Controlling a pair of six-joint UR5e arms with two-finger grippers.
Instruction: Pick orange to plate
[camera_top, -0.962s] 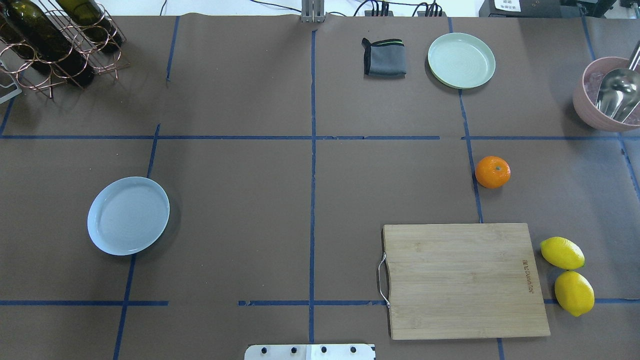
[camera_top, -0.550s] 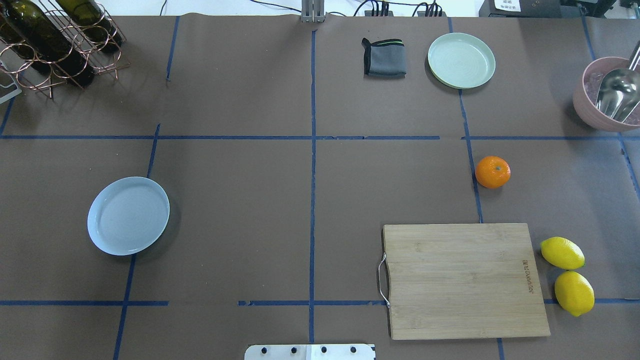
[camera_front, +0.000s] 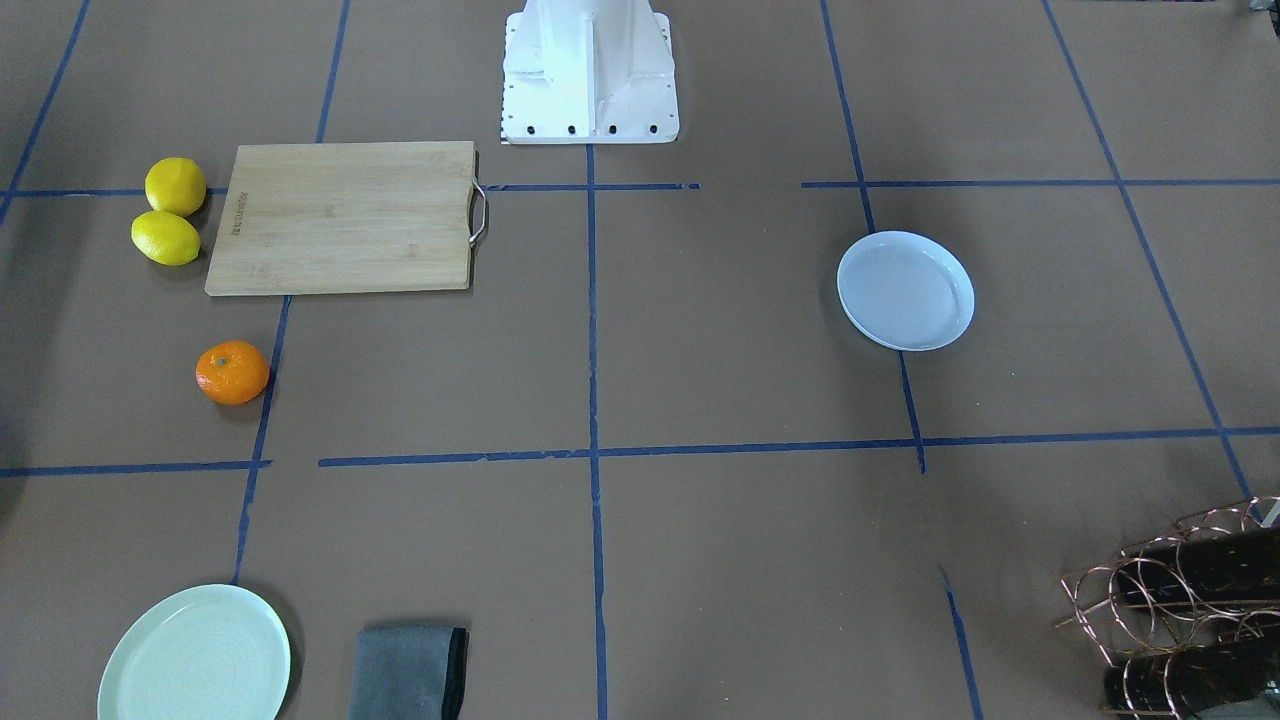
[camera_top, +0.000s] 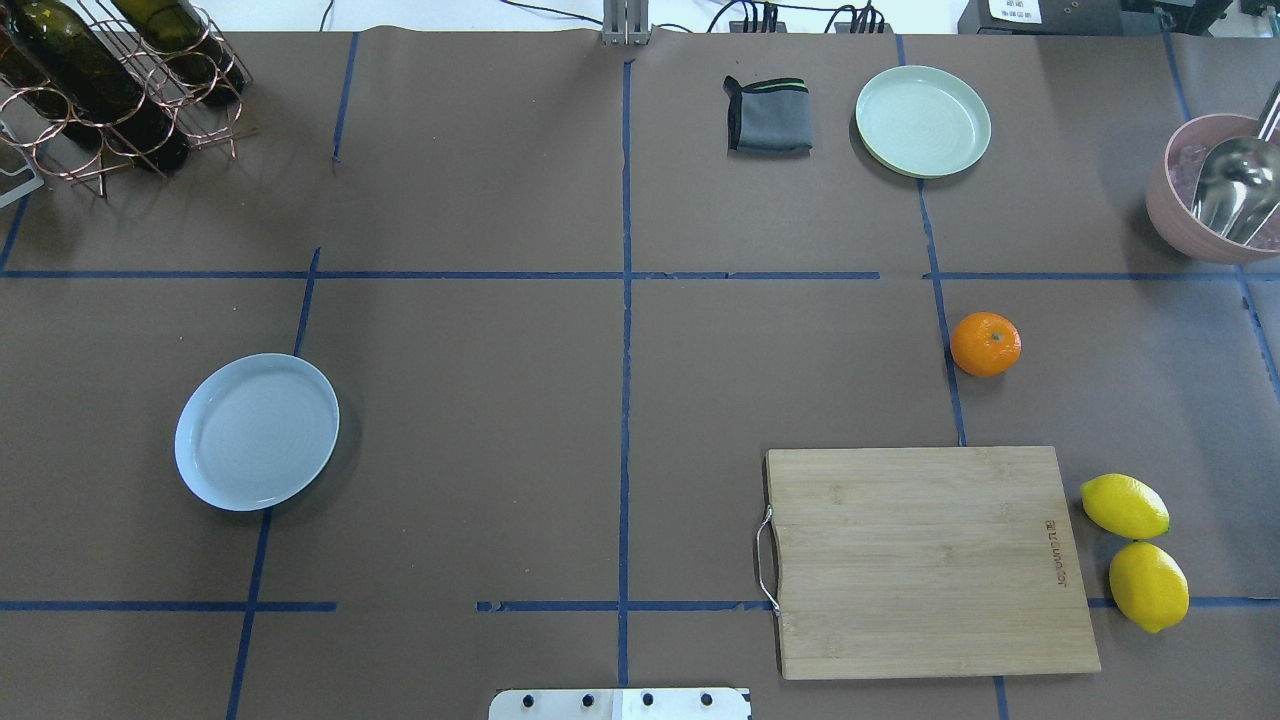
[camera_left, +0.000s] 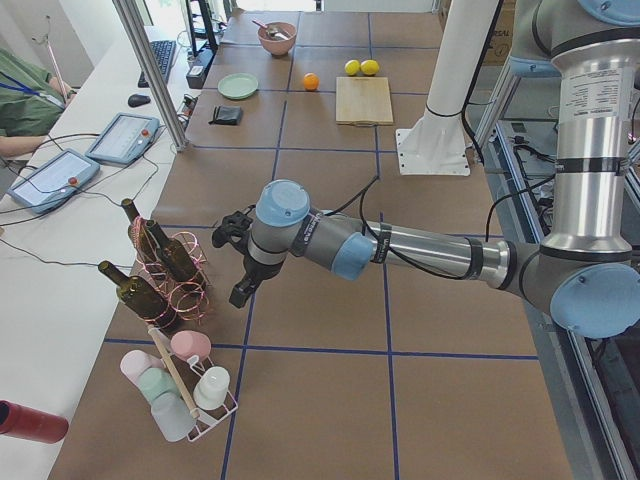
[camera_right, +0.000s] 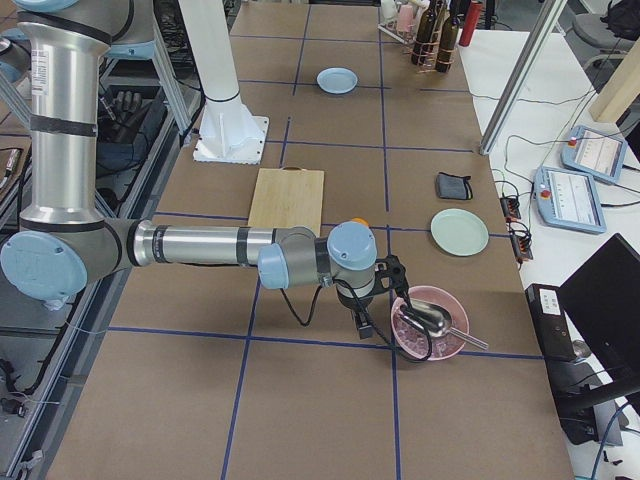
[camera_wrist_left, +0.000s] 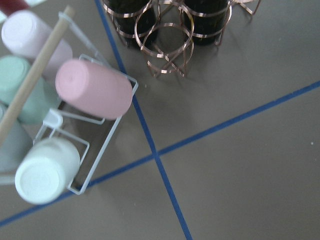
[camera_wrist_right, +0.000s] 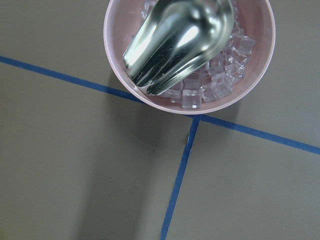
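While orange is lying untouched, well apart from plate, approach is pending; right gripper is needing reach over it. Width, left gripper too: wide open.

You have two high cameras facing each other across the table; both show the cutting board and white plate. Two more look along it from either end. Wrist cameras sit close: left above a pink cup, right above the pink bowl.
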